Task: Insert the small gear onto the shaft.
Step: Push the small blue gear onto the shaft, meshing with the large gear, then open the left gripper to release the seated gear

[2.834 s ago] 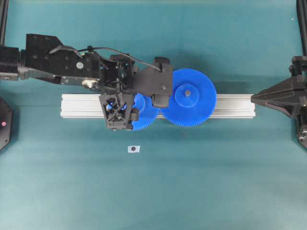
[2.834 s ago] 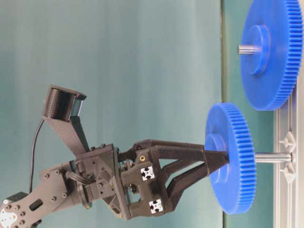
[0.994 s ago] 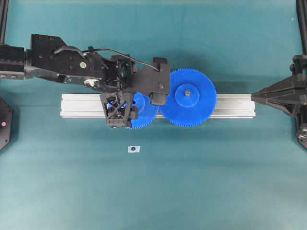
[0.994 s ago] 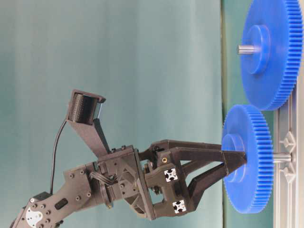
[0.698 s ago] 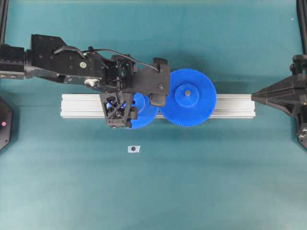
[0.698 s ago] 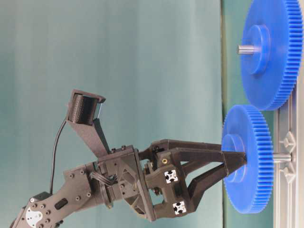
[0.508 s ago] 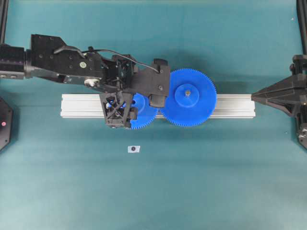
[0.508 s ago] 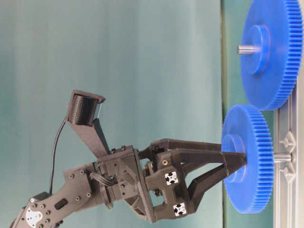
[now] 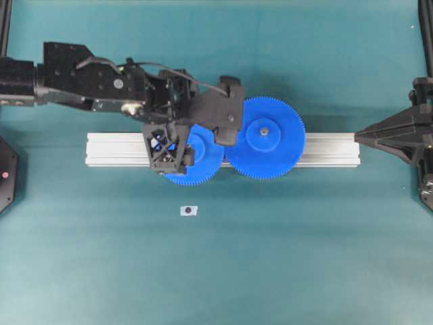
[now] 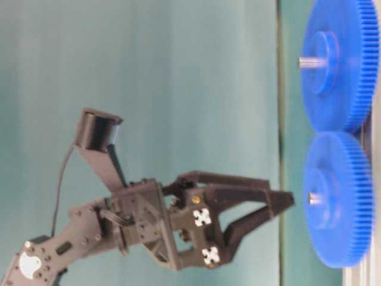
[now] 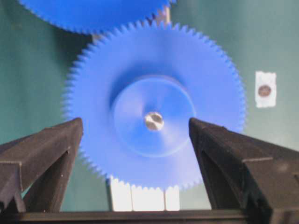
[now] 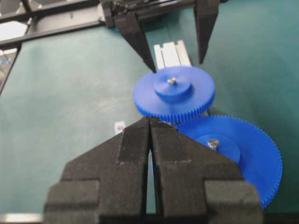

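The small gear (image 9: 200, 162) sits on the shaft, whose grey tip (image 11: 153, 120) shows at the middle of the hub. In the table-level view the gear (image 10: 339, 199) lies close against the rail, its teeth beside those of the bigger gear (image 10: 339, 59). My left gripper (image 11: 135, 122) is open, with one finger on each side of the hub and touching nothing. Seen from the side, the left gripper (image 10: 284, 205) hangs a short way off the hub. My right gripper (image 12: 149, 119) is shut and empty, far off at the right edge (image 9: 358, 139).
The aluminium rail (image 9: 115, 149) carries both gears; the bigger gear (image 9: 279, 154) sits on its own pin to the right. A small white tag with a dark dot (image 9: 189, 210) lies on the green mat in front of the rail.
My left gripper has opened and let go of the small gear's hub. The gear has slid along the shaft to the rail, so the shaft's tip shows. The gripper has drawn back slightly.
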Controlling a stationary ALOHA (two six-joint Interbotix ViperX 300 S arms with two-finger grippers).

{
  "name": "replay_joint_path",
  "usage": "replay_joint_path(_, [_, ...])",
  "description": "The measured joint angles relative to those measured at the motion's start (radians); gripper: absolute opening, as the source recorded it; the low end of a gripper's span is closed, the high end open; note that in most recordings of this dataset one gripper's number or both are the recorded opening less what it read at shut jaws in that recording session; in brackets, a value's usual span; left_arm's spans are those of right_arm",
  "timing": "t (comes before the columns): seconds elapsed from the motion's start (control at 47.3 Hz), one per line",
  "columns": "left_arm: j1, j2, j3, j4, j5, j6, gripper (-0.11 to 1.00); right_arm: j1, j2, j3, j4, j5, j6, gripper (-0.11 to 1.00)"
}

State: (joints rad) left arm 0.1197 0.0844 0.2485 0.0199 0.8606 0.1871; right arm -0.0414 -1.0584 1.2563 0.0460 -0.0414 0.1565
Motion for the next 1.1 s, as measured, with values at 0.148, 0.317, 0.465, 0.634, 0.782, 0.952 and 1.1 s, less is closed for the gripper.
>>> replay_joint_path(0.148, [0.000, 0.000, -0.003, 0.000, 0.012, 0.002, 0.90, 0.000, 0.000, 0.000, 0.000, 0.000, 0.000, 0.04])
replay_joint_path(0.317, [0.000, 0.000, -0.003, 0.002, 0.015, 0.002, 0.90, -0.002, 0.000, 0.000, 0.000, 0.000, 0.000, 0.04])
replay_joint_path(0.465, [0.000, 0.000, -0.005, 0.002, 0.015, 0.002, 0.90, -0.002, 0.000, 0.000, -0.002, 0.002, 0.000, 0.04])
replay_joint_path(0.634, [0.000, 0.000, -0.003, 0.002, 0.015, 0.002, 0.90, 0.000, 0.000, 0.000, 0.000, 0.000, 0.000, 0.04])
replay_joint_path(0.782, [0.000, -0.002, -0.006, 0.002, 0.015, -0.002, 0.90, 0.000, 0.000, 0.000, 0.000, 0.002, 0.000, 0.04])
replay_joint_path(0.952, [0.000, -0.023, -0.015, 0.002, 0.017, -0.008, 0.90, 0.000, 0.000, 0.000, 0.000, 0.002, 0.000, 0.04])
replay_joint_path(1.1, [0.000, -0.052, -0.021, 0.002, 0.017, -0.011, 0.90, 0.000, 0.000, 0.000, 0.000, 0.000, 0.000, 0.04])
